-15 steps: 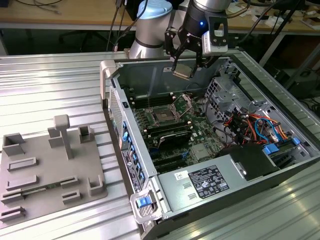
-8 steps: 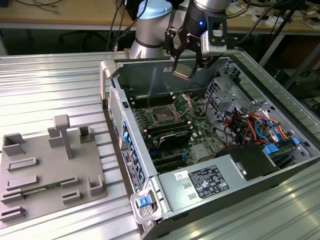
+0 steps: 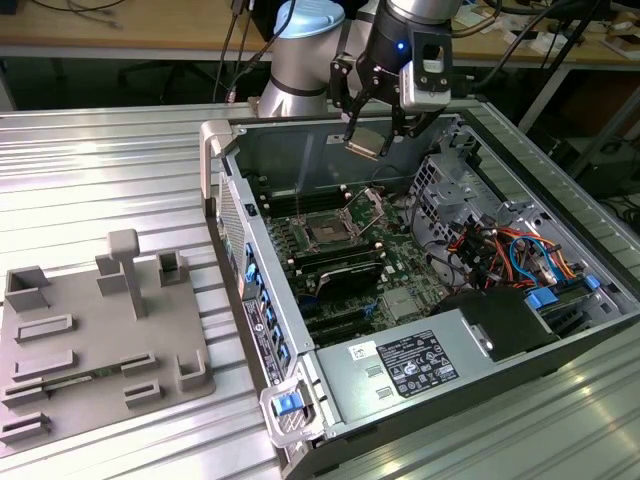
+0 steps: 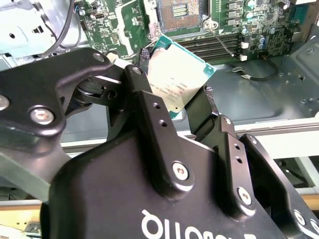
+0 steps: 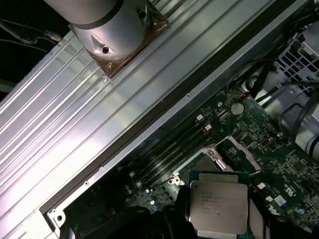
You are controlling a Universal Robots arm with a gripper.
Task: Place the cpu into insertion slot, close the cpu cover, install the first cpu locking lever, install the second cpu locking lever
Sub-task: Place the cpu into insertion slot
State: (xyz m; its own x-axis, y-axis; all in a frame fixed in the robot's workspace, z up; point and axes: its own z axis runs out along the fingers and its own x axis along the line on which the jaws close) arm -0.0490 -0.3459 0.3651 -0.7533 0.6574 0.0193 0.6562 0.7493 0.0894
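The work surface is a ribbed silver metal table (image 3: 100, 170), bright with reflected light. Behind it stands a long wooden desk (image 3: 120, 35).

cpu (image 4: 182, 82) top silver-grey metal, matt; end effector (image 4: 172, 82) matt black; desk (image 3: 100, 170) ribbed bare metal, slight sheen.

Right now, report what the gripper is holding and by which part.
The gripper holds the cpu, pinched by two opposite edges between its fingers, raised over the open computer case.
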